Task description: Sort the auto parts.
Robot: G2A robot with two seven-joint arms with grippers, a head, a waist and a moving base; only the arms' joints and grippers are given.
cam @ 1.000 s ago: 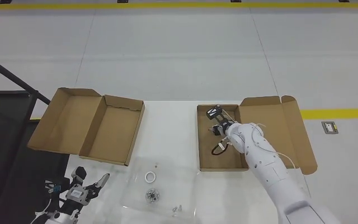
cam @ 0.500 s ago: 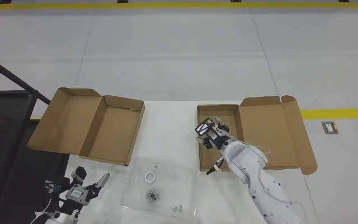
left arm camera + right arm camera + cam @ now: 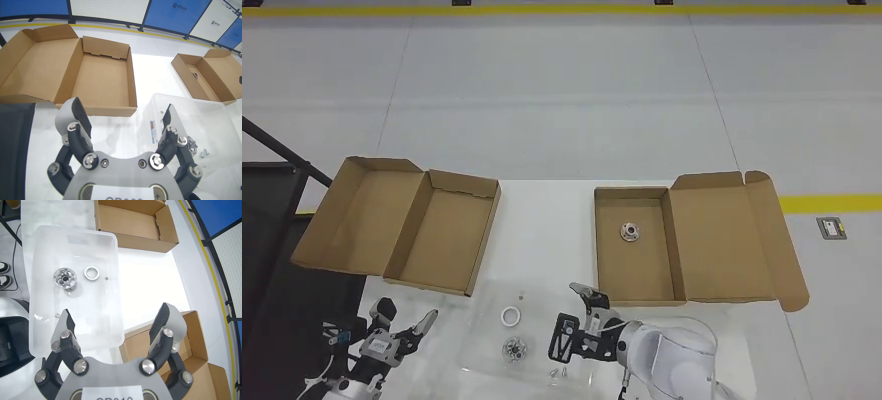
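Note:
A clear plastic bin (image 3: 542, 322) at the table's front holds a metal ring (image 3: 510, 317), a toothed metal hub (image 3: 513, 349) and small bolts (image 3: 557, 372). In the right wrist view the hub (image 3: 64, 278), ring (image 3: 91, 273) and a bolt (image 3: 57, 315) lie in the bin (image 3: 75, 237). My right gripper (image 3: 577, 318) hangs open over the bin's right edge, holding nothing. One round metal part (image 3: 629, 232) lies in the right cardboard box (image 3: 637, 275). My left gripper (image 3: 402, 330) stands open and empty at the front left, beside the bin (image 3: 198, 113).
An empty cardboard box (image 3: 442, 235) with its lid folded back sits at the table's left. The right box's lid (image 3: 727, 235) lies open to the right. A dark surface (image 3: 15, 142) borders the table on the left.
My right arm has pulled back out of the right box and swung forward and left to the clear bin. The metal part it covered now lies bare in the box. The left arm stayed still.

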